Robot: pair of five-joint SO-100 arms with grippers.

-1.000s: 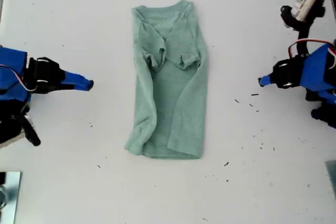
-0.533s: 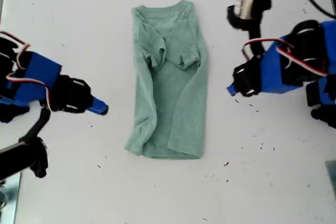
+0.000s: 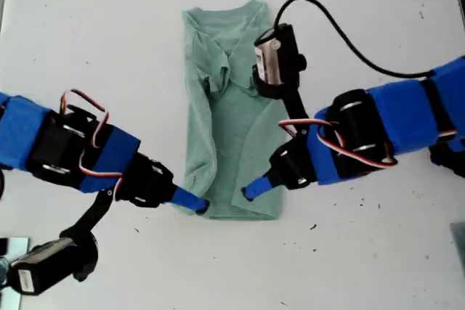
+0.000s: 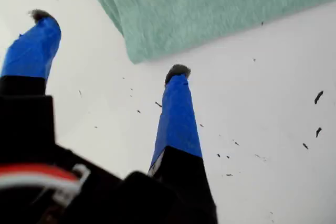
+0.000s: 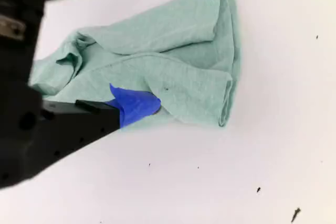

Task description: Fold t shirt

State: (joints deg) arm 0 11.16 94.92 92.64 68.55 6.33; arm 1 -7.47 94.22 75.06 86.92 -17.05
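Observation:
The pale green t shirt (image 3: 240, 128) lies on the white table as a long strip, its sides and sleeves folded inward. Its collar is toward the exterior view's top and its hem toward the bottom. My first gripper (image 3: 196, 203) reaches in from the exterior view's left to the hem's left corner. The first wrist view shows this gripper (image 4: 107, 43) open, fingertips just short of the t shirt's (image 4: 210, 9) corner. My second gripper (image 3: 253, 190) comes from the exterior view's right, over the hem's right part. It (image 5: 152, 40) is open above the t shirt (image 5: 173, 61), and contact is unclear.
Dark specks (image 3: 313, 227) dot the white table (image 3: 378, 252) on the exterior view's right. A metal object (image 3: 11, 266) sits at that view's bottom left corner. The black cable (image 3: 349, 41) of the second arm's camera arcs over the table.
Both arms have swung in from the exterior view's sides and down to the t shirt's hem. The t shirt itself has not moved.

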